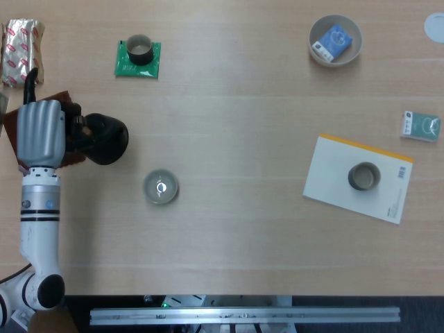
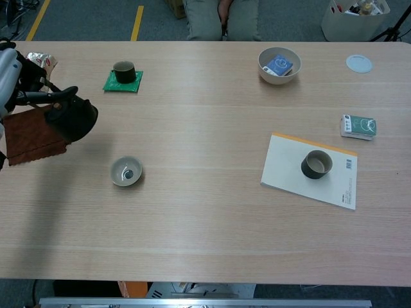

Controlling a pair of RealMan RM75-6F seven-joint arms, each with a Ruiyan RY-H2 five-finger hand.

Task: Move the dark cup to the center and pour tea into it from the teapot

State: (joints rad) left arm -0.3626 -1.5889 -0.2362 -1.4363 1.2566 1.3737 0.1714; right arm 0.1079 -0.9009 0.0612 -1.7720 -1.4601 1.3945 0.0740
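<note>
Head view: pale wooden desk (image 1: 236, 229). Left hand (image 1: 40, 132) near the left edge gripped the black teapot (image 1: 105, 139); dark cup (image 1: 363, 175) on the notebook (image 1: 333, 180) far toward the right edge, apparently empty.
Chest view: teapot (image 2: 74, 119) lifted; small bowl (image 2: 126, 172) just right of it. Right hand unseen

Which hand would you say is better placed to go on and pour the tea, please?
The left hand: it already holds the teapot lifted at the table's left side. The right hand shows in neither view. The dark cup still sits on the notebook, far right.
</note>
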